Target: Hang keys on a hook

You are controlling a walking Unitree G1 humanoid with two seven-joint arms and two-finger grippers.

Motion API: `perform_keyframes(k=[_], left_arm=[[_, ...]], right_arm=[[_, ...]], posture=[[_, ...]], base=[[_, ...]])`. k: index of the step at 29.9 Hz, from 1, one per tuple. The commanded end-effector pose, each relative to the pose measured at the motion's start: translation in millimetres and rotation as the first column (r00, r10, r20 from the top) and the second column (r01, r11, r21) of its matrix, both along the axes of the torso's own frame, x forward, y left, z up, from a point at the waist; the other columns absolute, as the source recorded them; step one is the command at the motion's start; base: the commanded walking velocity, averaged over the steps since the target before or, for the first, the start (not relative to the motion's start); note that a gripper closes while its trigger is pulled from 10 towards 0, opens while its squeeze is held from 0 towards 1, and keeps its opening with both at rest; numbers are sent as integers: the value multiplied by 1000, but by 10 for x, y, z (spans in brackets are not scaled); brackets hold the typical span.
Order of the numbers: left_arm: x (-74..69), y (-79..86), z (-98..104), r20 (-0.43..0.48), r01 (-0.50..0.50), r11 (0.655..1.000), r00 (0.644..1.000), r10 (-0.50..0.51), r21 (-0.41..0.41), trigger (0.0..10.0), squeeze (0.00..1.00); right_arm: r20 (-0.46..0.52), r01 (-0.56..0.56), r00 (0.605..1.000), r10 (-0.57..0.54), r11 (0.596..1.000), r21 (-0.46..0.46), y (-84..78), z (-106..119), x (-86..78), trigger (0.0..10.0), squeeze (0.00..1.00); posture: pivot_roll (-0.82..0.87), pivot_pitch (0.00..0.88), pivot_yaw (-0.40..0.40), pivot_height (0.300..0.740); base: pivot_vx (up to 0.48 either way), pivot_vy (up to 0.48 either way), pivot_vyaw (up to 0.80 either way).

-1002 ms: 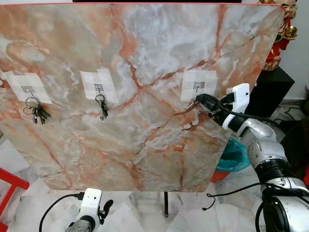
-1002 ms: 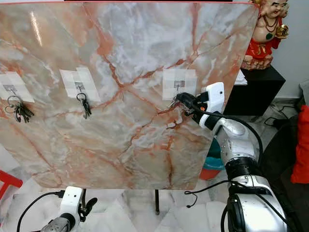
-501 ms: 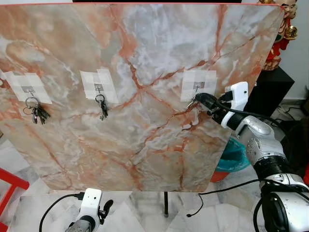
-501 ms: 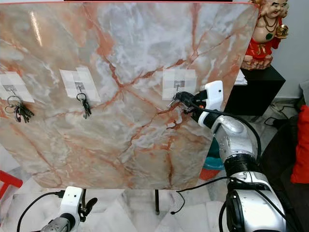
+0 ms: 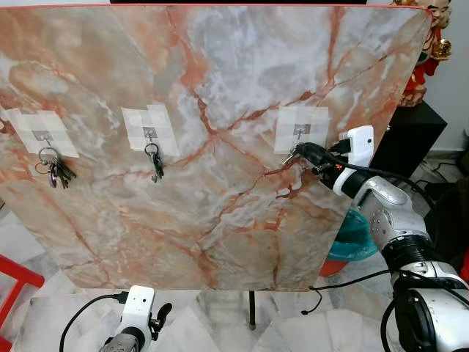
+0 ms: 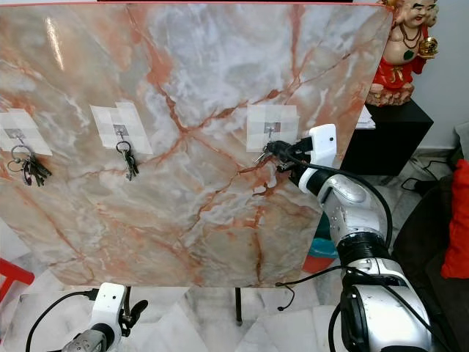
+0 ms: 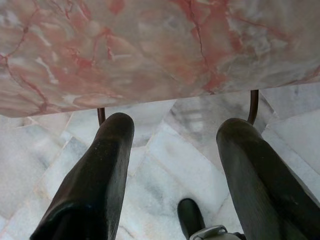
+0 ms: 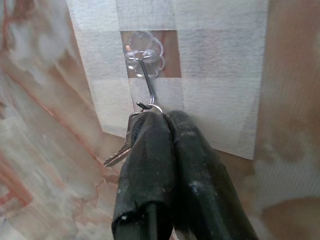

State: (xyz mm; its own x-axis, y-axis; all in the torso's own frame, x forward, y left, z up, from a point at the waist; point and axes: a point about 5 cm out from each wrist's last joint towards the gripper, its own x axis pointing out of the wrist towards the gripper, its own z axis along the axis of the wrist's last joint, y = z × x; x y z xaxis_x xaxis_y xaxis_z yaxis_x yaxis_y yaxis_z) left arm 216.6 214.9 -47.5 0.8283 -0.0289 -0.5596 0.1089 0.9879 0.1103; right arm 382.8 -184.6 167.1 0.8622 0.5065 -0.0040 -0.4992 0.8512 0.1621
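- Right gripper (image 8: 165, 117) is clamped on the keys (image 8: 120, 155), ring held level at the hook (image 8: 146, 90) tip for threading.
- Left gripper (image 7: 175, 165) is spread, empty.

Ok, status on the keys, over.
Right gripper shut on keys, ring at the hook tip. Left gripper open, idle low. Nothing in the way.

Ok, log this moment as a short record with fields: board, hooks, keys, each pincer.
board: marble-patterned panel, upright on a stand
hooks: three, each on a taped patch; right hook
hung keys: bunch on left hook, bunch on middle hook
right pincer: shut on a key ring at the right hook's tip
left pincer: open, low over the floor, idle
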Motion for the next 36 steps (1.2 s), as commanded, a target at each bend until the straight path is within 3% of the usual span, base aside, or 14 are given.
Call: perform_keyframes(k=[1,21,22,23,24,25,36], left_arm=[[-24,0,-18,-14,6,1000,1000,-6,0,10000,0],[-26,9,-18,-15,5,1000,1000,-5,3,10000,0],[-27,9,-19,-16,6,1000,1000,-6,3,10000,0],[-28,9,-20,-17,6,1000,1000,-6,3,10000,0],[-29,8,-21,-17,5,1000,1000,-5,3,10000,0],[-30,7,-22,-18,5,1000,1000,-5,2,10000,0],[-40,8,-29,-22,5,1000,1000,-5,1,10000,0]], right_arm=[[-5,16,1000,-16,1000,1,-17,54,34,10000,0],[5,-6,1000,6,1000,-8,-32,38,6,10000,0],[3,-15,1000,15,1000,-4,-35,34,-1,10000,133],[-1,-18,1000,18,1000,-2,-36,30,-4,10000,353],[-2,-18,1000,18,1000,-3,-36,28,-4,10000,776],[-4,-19,1000,19,1000,-6,-36,25,-5,10000,1000],[-6,-4,1000,4,1000,-13,-58,7,-12,10000,1000]], posture=[[66,0,-4,740],[65,0,-3,740],[65,0,-3,740],[65,0,-3,740],[65,0,-3,740],[65,0,-3,740],[65,0,-3,740]], base=[[0,0,0],[0,0,0],[0,0,0],[0,0,0],[0,0,0],[0,0,0],[0,0,0]])
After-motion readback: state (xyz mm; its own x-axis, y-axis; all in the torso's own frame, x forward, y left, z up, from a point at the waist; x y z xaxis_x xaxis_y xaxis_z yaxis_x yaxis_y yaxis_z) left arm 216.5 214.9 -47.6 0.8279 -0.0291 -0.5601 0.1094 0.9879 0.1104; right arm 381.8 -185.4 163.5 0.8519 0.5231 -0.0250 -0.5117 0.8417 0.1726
